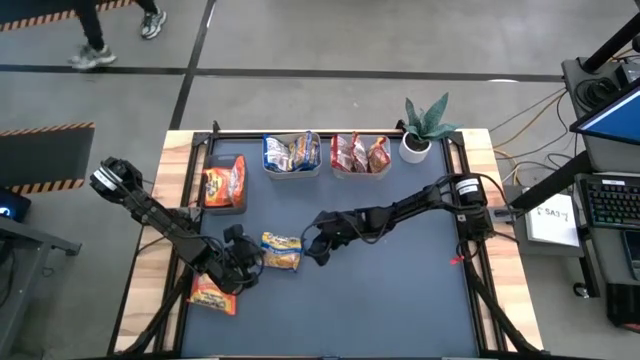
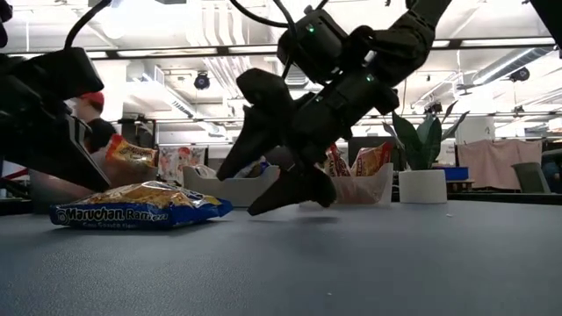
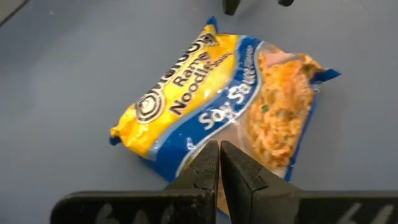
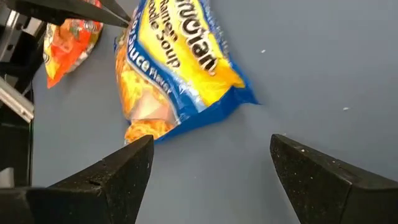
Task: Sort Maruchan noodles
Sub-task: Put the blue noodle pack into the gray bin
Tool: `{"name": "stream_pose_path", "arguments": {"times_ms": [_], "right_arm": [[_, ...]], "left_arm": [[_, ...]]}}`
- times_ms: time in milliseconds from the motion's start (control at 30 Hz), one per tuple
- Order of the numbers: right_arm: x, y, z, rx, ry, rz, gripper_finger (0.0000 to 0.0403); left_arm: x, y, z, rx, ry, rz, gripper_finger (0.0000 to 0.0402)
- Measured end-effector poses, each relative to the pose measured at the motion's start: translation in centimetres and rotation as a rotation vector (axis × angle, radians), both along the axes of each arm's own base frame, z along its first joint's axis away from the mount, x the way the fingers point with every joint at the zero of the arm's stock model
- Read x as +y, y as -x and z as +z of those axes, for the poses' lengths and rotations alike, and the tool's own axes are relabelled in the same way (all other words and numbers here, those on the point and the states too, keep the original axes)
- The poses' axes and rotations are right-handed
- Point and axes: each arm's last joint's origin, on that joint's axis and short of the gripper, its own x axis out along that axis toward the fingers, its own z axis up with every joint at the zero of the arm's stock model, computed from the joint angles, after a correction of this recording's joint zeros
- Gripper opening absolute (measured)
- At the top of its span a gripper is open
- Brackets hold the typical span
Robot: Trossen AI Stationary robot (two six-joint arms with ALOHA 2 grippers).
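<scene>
A yellow-and-blue Maruchan packet (image 1: 281, 251) lies flat on the dark worktop (image 1: 400, 290), between the two grippers. The left gripper (image 1: 247, 262) sits just beside the packet on its left, jaws clenched together with nothing between them; the left wrist view shows the two dark fingers (image 3: 205, 171) pressed tip to tip at the packet's (image 3: 224, 106) near edge. The right gripper (image 1: 318, 243) hangs just to the packet's right, jaws released and spread wide, holding nothing. In the right wrist view its two fingers (image 4: 124, 171) stand well apart, with the packet (image 4: 177, 68) lying ahead of them on the mat. The low view shows the right gripper (image 2: 281, 184) angled down with its tips close to the surface, just beside the packet (image 2: 140, 206).

A second packet, orange (image 1: 213, 294), lies on the worktop near the front left, beside the left arm; it shows also in the right wrist view (image 4: 71, 37). Along the far edge stand three tubs: the left tub (image 1: 206, 205) holds orange packets (image 1: 225, 183), the middle tub (image 1: 291, 170) holds yellow-and-blue packets (image 1: 291, 152), and the right tub (image 1: 361, 172) holds red-orange packets (image 1: 360, 153). A potted plant (image 1: 424, 128) stands at the far right corner. Beyond the worktop, a person's legs (image 1: 95, 35) show on the floor.
</scene>
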Motion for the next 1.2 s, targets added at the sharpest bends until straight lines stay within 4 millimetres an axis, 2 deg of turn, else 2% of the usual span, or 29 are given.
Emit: {"name": "stream_pose_path", "arguments": {"times_ms": [433,1100,1200], "right_arm": [[-0.1,1.0,-1.0,-0.06,-0.053,-0.061,0.0304],[0.1,0.5,-0.4,-0.136,-0.033,-0.108,0.0302],[0.1,0.2,-1.1,-0.162,-0.055,-0.11,0.0302]], "left_arm": [[0.8,0.9,-1.3,-0.015,0.032,0.079,0.0],[1.1,1.3,-1.7,-0.006,0.032,0.083,0.0],[1.1,1.2,-1.7,-0.007,0.034,0.083,0.0]]}}
